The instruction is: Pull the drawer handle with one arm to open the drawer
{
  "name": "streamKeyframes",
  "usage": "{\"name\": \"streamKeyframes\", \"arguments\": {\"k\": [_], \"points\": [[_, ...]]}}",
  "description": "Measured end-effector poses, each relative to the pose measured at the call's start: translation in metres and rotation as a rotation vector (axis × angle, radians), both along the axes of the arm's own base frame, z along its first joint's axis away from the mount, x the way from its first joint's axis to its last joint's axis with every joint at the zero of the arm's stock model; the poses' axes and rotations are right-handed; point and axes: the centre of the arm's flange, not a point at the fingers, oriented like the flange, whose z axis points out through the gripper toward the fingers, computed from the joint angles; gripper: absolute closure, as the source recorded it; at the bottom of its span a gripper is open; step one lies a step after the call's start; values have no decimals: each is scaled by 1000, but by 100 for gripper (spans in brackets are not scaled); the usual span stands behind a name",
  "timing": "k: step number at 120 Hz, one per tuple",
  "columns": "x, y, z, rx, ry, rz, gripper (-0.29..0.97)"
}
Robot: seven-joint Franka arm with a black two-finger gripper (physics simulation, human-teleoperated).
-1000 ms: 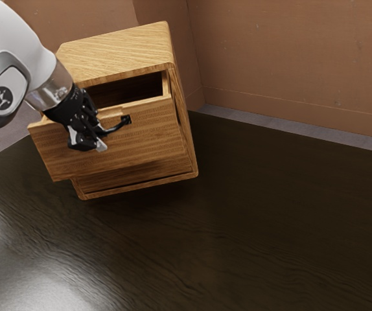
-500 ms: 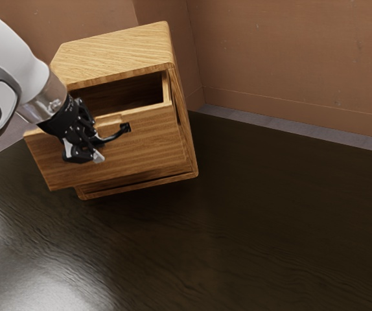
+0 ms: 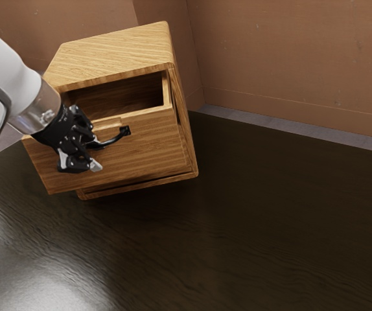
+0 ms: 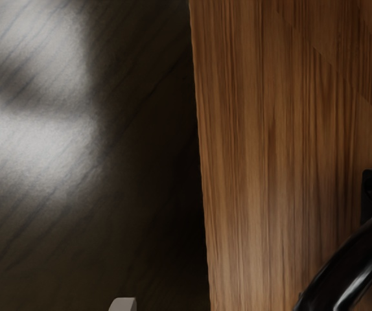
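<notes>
A wooden cabinet (image 3: 118, 48) stands at the back of the exterior view's left. Its upper drawer (image 3: 140, 146) is pulled well out, and the hollow behind the drawer front is visible. My black gripper (image 3: 90, 146) is at the left end of the black drawer handle (image 3: 116, 136) and is shut on it. In the wrist view the drawer front (image 4: 290, 142) is close up, with the curved handle (image 4: 348, 272) next to my hand. A pale fingertip (image 4: 122, 304) shows beside the drawer's edge.
The lower drawer (image 3: 137, 183) sits closed beneath the open one. The dark glossy tabletop (image 3: 251, 227) stretches out to the exterior view's right and front. Brown walls (image 3: 290, 52) rise behind the cabinet.
My hand has drawn back toward the exterior view's left with the handle. The upper drawer has slid further out of the cabinet.
</notes>
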Motion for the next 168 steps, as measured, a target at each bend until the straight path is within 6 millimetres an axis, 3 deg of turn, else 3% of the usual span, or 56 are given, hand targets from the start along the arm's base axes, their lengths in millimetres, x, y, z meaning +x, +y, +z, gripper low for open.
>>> {"name": "streamKeyframes", "arguments": {"k": [60,168], "points": [[9,-8,-5,16,-20,-15,56],[-17,-34,-8,39,-37,-55,54]]}}
